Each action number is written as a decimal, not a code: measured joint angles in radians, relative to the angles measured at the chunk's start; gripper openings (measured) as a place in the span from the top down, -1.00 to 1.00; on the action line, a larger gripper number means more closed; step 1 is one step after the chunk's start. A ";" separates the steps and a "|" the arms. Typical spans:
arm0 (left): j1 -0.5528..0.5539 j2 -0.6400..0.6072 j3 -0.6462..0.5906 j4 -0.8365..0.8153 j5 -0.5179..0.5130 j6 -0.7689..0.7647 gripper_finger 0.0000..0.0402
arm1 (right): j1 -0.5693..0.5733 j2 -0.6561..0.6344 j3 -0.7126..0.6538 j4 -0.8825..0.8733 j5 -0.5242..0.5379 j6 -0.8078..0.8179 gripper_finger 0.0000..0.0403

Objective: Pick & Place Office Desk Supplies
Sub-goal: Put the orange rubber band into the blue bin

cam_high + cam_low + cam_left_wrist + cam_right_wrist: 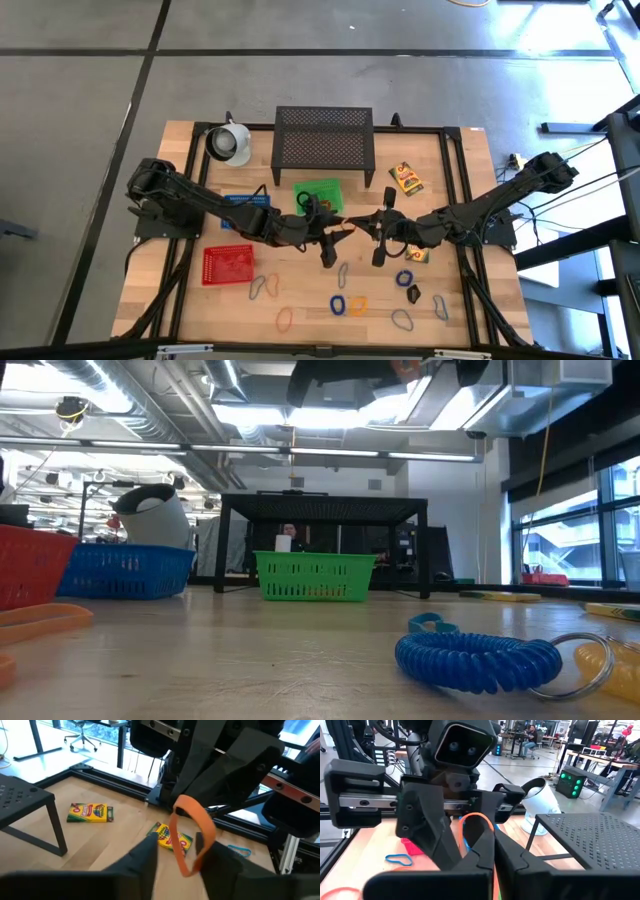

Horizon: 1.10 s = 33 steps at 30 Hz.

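An orange rubber band [192,827] hangs in the air over the table's middle, between my two grippers. My right gripper [487,851] reaches in from the table's right side [374,230] and is shut on it. My left gripper [177,849] comes from the table's left [330,236] and faces it, open. Its two dark fingers stand on either side of the band's lower loop. Other supplies lie on the table: two yellow crayon boxes [90,813] [170,837], and rubber bands and a blue coil [480,658] near the front edge. My right gripper pinches the band's upper end [179,810] between its two fingertips, coming in roughly level from the table's right side. The band hangs below them as a slack loop, clear of the table. My left gripper: one strand [207,837] lies close to a finger; I cannot tell whether they touch.
A black mesh stand [323,138] and a white cup-like object [230,142] stand at the back. A green basket [320,193], a blue basket [245,200] and a red basket [228,264] sit left of centre. Loose bands and a black clip [413,293] are spread along the near edge.
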 joint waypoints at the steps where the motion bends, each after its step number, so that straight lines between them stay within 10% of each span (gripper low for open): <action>1: 0.000 0.000 0.000 0.000 0.000 0.001 0.54 | 0.000 0.000 0.000 0.000 0.000 0.001 0.98; 6: 0.000 0.000 0.000 0.000 0.000 0.020 0.95 | 0.000 0.000 0.000 -0.002 -0.023 0.029 0.88; 19: -0.001 0.000 0.000 -0.039 0.000 -0.107 0.99 | -0.011 -0.086 0.000 -0.251 -0.163 0.269 0.20; 33: 0.000 -0.054 0.000 -0.664 0.039 -0.548 0.98 | 0.044 -0.193 0.000 -0.919 -0.715 0.903 -0.01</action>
